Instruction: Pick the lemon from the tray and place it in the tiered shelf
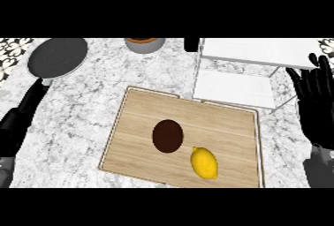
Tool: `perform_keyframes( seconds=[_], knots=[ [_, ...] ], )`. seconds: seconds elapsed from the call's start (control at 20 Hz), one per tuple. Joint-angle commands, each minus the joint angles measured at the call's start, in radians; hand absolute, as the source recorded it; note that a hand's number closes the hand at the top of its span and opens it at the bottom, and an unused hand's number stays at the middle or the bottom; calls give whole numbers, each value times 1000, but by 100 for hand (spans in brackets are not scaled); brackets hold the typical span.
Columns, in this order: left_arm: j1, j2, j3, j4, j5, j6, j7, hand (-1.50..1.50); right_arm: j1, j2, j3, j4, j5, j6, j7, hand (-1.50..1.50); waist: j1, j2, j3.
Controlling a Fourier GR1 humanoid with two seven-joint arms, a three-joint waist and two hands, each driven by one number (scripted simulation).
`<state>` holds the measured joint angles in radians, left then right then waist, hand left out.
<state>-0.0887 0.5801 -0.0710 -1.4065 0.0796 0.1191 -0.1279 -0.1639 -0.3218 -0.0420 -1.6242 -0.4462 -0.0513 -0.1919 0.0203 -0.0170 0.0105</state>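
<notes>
Right hand [317, 99]: black, at 3 o'clock of the view, fingers straight and upright, released, holding and touching nothing. Left hand: partly seen; black, at the left edge at 9 o'clock, by the pan's handle. Oval yellow lemon [205, 163]: lying on the rectangular light-wood tray [143, 119], toward its 5 o'clock corner, just beside a dark brown oval item [168, 136]. White tiered shelf [243, 73]: at 1 o'clock on the marbled grey table [78, 128], no lemon in it. Task status, by judgement: not begun; grasp, lift and placement all remain.
</notes>
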Motion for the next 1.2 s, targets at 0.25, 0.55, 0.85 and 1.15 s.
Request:
perform_keyframes(
  seconds=[0.25,0.55,0.85,1.15],
  knots=[
    [-82,-159,16,-62,116,50,70,0,-185,-62,426,-175,86,382,69,150,89,11,-19],
    [-23,-253,-16,-160,112,156,185,0,-219,27,411,-98,-77,429,152,-150,4,16,-10],
    [-16,-296,-42,-153,74,196,182,0,-310,-201,378,-163,-55,699,163,-150,-21,16,-11],
    [8,-270,-35,-225,67,203,231,0,-371,-377,369,-381,81,791,246,-150,-30,6,-11]
  ],
)
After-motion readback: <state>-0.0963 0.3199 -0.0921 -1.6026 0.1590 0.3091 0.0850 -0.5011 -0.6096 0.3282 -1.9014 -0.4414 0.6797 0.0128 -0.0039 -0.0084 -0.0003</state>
